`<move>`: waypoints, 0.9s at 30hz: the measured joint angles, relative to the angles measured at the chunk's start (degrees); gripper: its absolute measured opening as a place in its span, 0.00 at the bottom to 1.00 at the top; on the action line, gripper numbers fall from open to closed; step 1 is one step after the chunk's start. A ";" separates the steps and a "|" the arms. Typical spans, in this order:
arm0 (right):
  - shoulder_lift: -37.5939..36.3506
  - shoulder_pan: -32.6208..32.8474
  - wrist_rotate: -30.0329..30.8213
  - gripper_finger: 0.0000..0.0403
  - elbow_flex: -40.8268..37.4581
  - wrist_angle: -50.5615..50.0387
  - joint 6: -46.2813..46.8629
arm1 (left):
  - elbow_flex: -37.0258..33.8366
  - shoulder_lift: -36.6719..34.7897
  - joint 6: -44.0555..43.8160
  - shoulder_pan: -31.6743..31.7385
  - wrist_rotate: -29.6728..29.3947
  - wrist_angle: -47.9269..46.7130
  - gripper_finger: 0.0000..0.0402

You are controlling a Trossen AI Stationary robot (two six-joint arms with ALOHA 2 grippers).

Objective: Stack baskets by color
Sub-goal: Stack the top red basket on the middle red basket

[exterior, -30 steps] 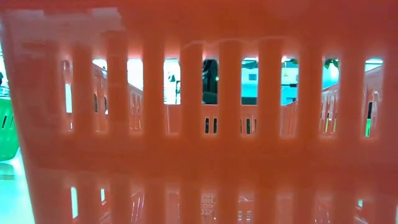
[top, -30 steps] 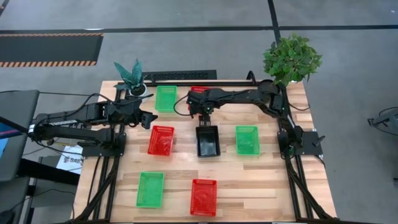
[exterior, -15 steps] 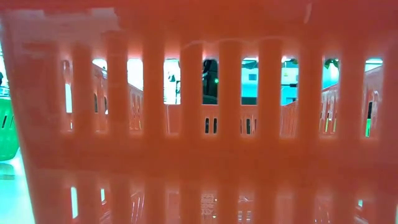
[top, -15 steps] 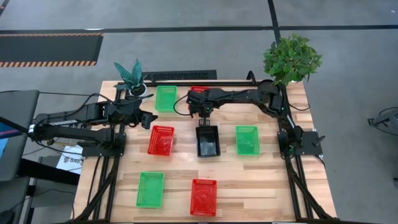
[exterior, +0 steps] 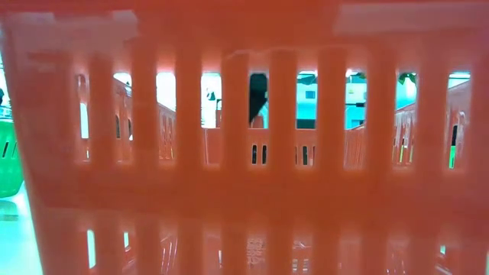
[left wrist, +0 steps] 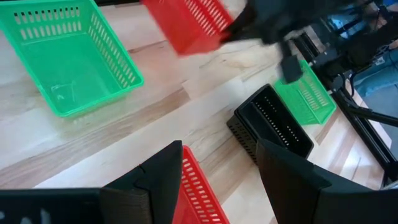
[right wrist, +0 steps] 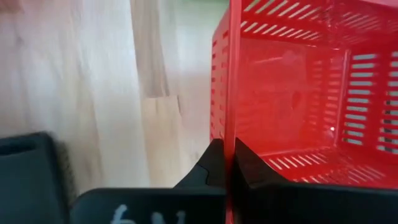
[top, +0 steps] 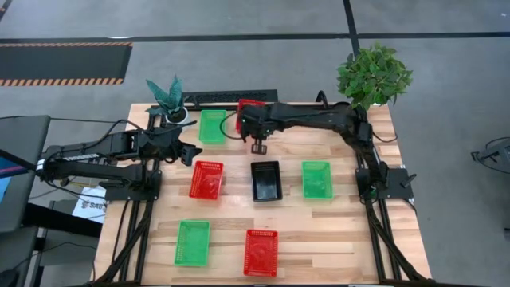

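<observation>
My right gripper (right wrist: 229,163) is shut on a red basket (top: 249,104) and holds it above the table's far middle. The left wrist view shows this basket (left wrist: 186,25) in the air, tilted. On the table rest a black basket (top: 267,181), green baskets (top: 212,126) (top: 316,179) (top: 193,241) and red baskets (top: 207,179) (top: 260,253), each on its bottom. My left gripper (left wrist: 217,180) waits open above the left red basket (left wrist: 200,196). My right gripper pinches the rim of one wall (right wrist: 231,127) of the red basket, one finger (right wrist: 249,168) inside and the other outside. The fingers slant steeply down onto the rim. The basket is lifted clear of the table and hangs tilted from the held wall.
Two potted plants (top: 167,100) (top: 373,73) stand at the far corners, with a dark bar (top: 231,96) along the far edge between them. The near red basket (exterior: 244,153) fills the low view; a green one (exterior: 8,160) shows at its left.
My right gripper has risen from just beyond the black basket's far end and carried the red basket up with it. That basket, mostly hidden under the arm before, now shows lifted clear at the far middle. The black basket has stayed in place.
</observation>
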 joint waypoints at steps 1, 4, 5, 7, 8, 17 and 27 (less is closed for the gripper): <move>-0.90 0.29 0.06 0.01 1.06 -1.09 0.83 | 0.00 -0.01 0.00 0.00 0.00 0.02 0.48; -4.40 1.23 0.21 0.01 3.67 -2.64 4.70 | 0.00 -0.01 0.00 0.00 0.00 0.04 0.48; -5.67 1.85 0.22 0.01 4.22 -2.72 6.45 | 0.00 -0.03 0.00 0.00 0.00 0.08 0.48; -7.67 3.42 0.21 0.01 5.01 -2.16 10.39 | 0.00 0.01 -0.02 0.00 0.00 0.29 0.48; -8.38 4.39 0.17 0.01 5.08 -1.99 12.35 | 0.00 0.00 -0.02 0.00 0.00 0.56 0.48; -7.64 14.96 0.60 0.01 4.96 5.07 21.17 | 0.00 -0.95 -0.31 0.00 3.70 3.45 0.48; 0.01 21.50 3.14 0.02 5.17 18.67 29.48 | 0.15 -7.06 -1.15 0.01 10.86 10.45 0.48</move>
